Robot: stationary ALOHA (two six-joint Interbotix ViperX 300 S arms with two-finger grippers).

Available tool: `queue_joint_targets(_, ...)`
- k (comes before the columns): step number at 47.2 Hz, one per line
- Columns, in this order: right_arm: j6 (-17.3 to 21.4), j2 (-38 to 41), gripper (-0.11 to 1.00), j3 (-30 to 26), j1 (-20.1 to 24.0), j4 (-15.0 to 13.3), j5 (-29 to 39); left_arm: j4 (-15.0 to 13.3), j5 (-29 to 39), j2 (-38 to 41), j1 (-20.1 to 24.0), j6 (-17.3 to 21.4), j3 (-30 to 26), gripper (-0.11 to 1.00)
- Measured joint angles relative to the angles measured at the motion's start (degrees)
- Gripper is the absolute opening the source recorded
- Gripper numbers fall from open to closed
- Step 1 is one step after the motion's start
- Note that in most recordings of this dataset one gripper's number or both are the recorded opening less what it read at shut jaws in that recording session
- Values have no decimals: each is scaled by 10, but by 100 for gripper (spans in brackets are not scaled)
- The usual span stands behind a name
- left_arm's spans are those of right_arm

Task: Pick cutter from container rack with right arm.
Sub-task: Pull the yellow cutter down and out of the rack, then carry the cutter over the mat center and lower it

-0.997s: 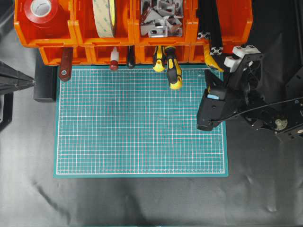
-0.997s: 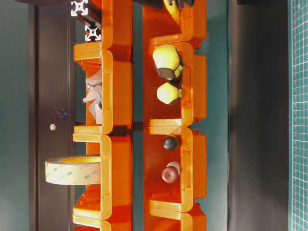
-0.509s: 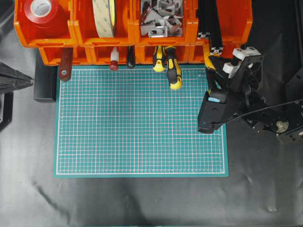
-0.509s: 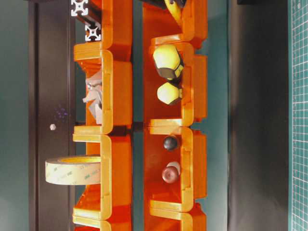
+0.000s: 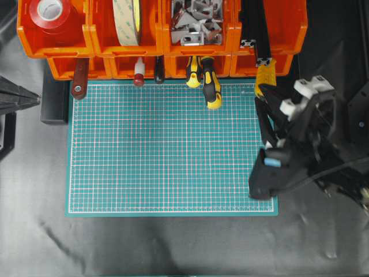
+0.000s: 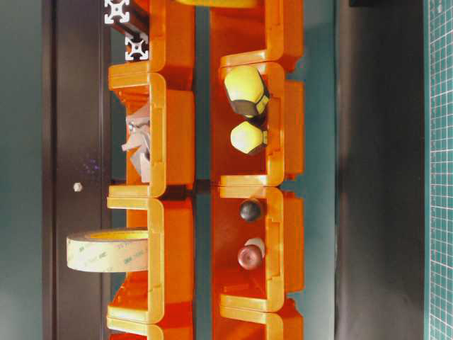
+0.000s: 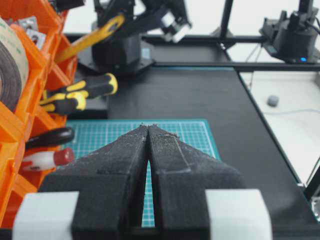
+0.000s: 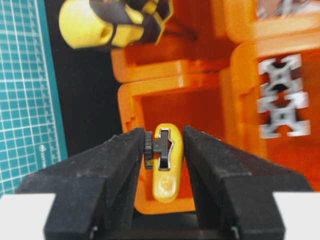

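The right wrist cam shows right jaws clamped on cutter (image 8: pixel 164 162) by rack (image 8: pixel 200 107); overhead also shows that grip. Left jaws nearly shut, holding nothing.

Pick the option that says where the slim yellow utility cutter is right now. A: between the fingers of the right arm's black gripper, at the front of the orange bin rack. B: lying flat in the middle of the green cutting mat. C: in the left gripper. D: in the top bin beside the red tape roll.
A: the right wrist view shows the slim yellow utility cutter between the right gripper's black fingers, before an orange rack bin.
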Motion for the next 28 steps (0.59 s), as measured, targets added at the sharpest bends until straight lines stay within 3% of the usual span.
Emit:
queue_joint_targets(14, -81, 30, 27, -149, 95, 0, 64, 0, 0, -3, 0, 0, 0, 0)
queue_joint_targets(28, -90, 127, 27, -265, 155, 0, 41, 0, 0, -3, 0, 1, 0, 0)
